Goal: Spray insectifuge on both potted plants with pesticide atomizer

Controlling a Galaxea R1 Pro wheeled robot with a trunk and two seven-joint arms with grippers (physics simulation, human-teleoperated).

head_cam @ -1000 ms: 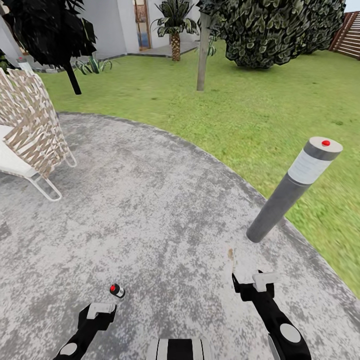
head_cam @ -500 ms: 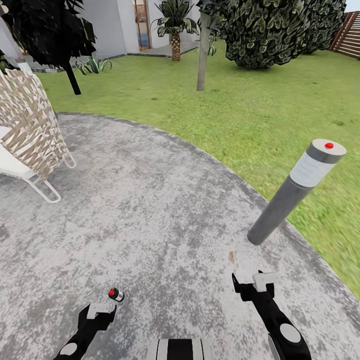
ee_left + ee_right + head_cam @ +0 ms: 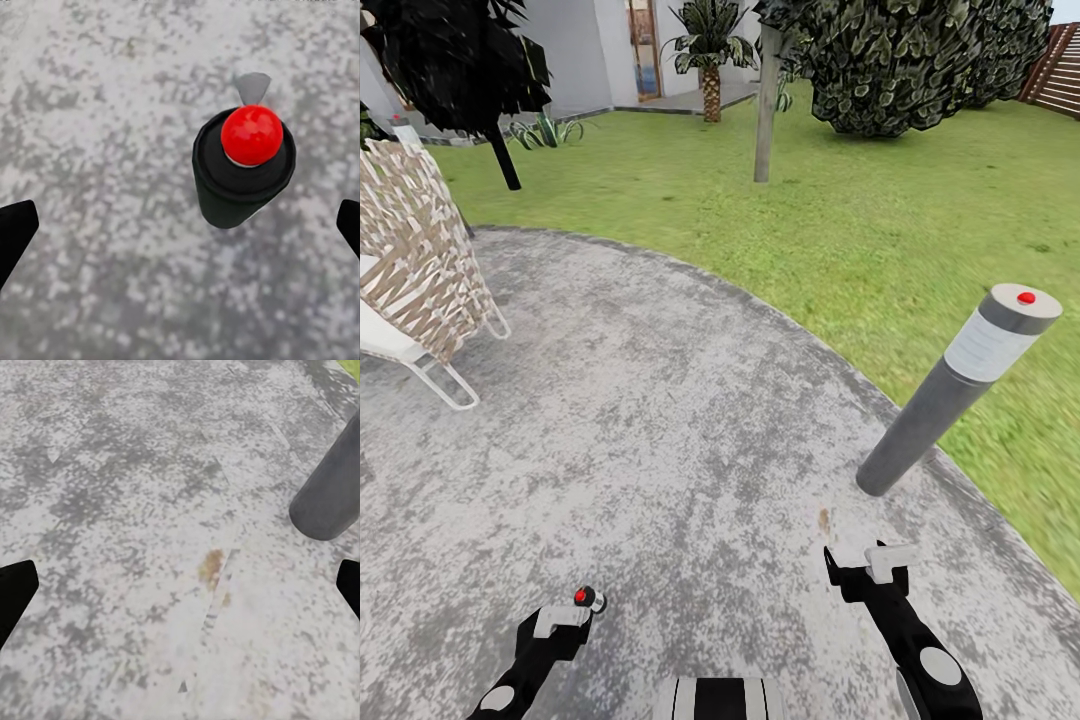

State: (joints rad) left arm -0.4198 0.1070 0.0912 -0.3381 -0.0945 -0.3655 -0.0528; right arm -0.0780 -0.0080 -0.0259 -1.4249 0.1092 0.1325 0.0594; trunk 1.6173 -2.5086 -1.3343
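The pesticide atomizer [image 3: 588,598], a small dark bottle with a red cap, stands upright on the round grey stone patio [image 3: 660,400]. It is just beyond my left gripper [image 3: 563,622]. In the left wrist view the atomizer [image 3: 244,169] sits ahead of the open left gripper [image 3: 180,232], off to one side, with both black fingertips far apart. My right gripper [image 3: 867,568] is open over bare stone, nothing between its fingers [image 3: 16,585]. A low rosette of pointed green leaves [image 3: 545,130] grows at the far edge of the lawn, near the house.
A grey bollard lamp [image 3: 950,390] leans up at the patio's right rim, close to my right arm. A woven white chair [image 3: 415,270] stands at the left. Green lawn [image 3: 840,230] lies beyond, with a thin trunk [image 3: 765,100], a big dark bush [image 3: 900,60] and a palm [image 3: 710,60].
The whole view has crept forward. The atomizer now lies nearer my left gripper, and the chair and bollard have slid slightly outward. Both arms hold the same pose.
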